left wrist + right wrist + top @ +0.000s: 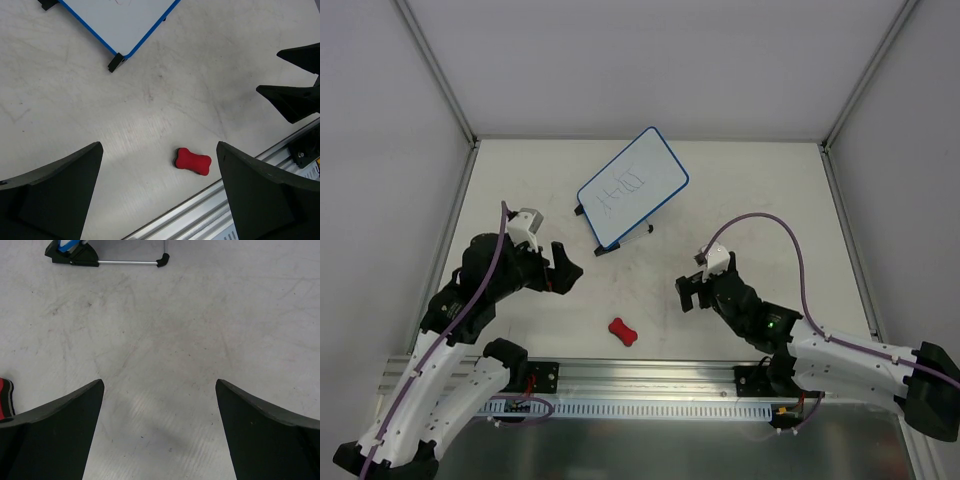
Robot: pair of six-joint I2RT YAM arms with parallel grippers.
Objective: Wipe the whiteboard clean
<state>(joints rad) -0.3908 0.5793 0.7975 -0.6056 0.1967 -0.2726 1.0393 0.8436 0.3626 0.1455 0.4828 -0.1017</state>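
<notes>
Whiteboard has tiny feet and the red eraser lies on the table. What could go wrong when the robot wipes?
The whiteboard stands on small black feet and nothing holds it, so a wiping push might slide or tip it. The red eraser is small and lies flat near the metal rail; the open left end effector could nudge it away instead of gripping it.
</notes>
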